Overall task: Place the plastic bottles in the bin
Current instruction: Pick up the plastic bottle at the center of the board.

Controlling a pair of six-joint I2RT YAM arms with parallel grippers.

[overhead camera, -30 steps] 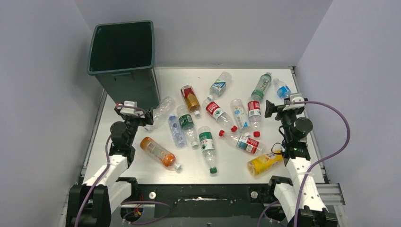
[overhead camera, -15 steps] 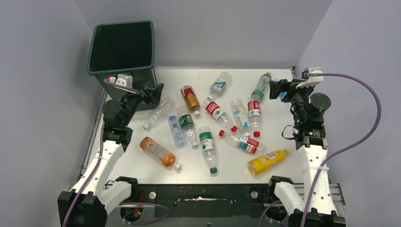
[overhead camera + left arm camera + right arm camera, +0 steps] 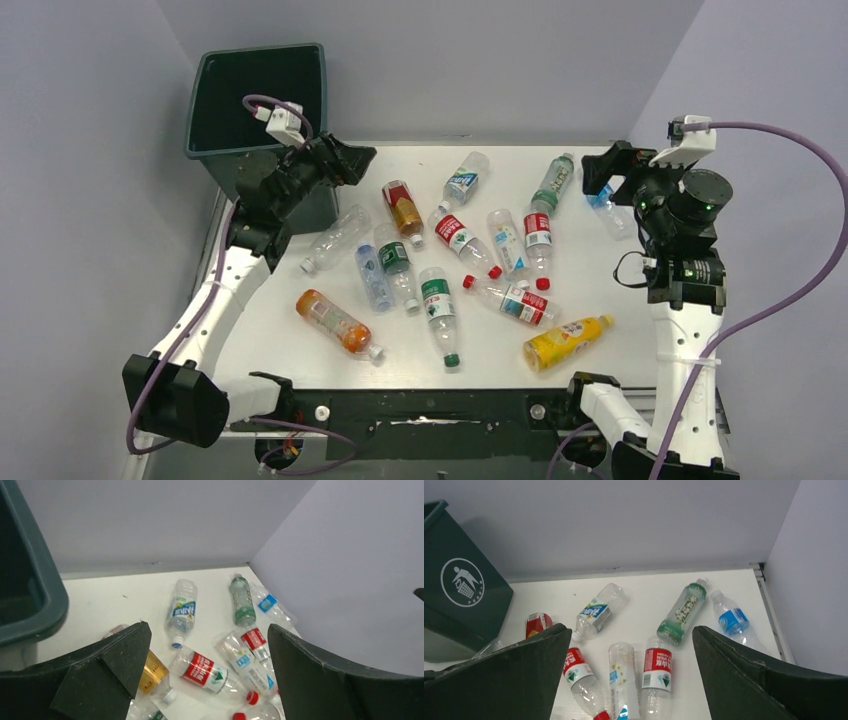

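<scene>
The dark green bin (image 3: 260,110) stands at the far left corner, its top open. Several plastic bottles lie across the white table: an orange one (image 3: 335,322), a yellow one (image 3: 562,342), an amber one (image 3: 402,208), and clear ones with red (image 3: 457,235), green (image 3: 437,300) and blue (image 3: 462,182) labels. My left gripper (image 3: 355,160) is open and empty, raised just right of the bin's front; its view shows the bin rim (image 3: 35,605) and a red-labelled bottle (image 3: 202,669) below. My right gripper (image 3: 605,170) is open and empty, raised above the far right bottles (image 3: 657,667).
Grey walls close in the table (image 3: 300,360) on the left, back and right. A black rail (image 3: 420,410) runs along the near edge between the arm bases. Purple cables (image 3: 800,260) loop off both wrists. The bin's side with its white logo (image 3: 461,582) shows in the right wrist view.
Both arms have risen higher above the table, and the left one has reached farther away. The left gripper now sits beside the bin's front, the right one over the far right corner. No bottle moved.
</scene>
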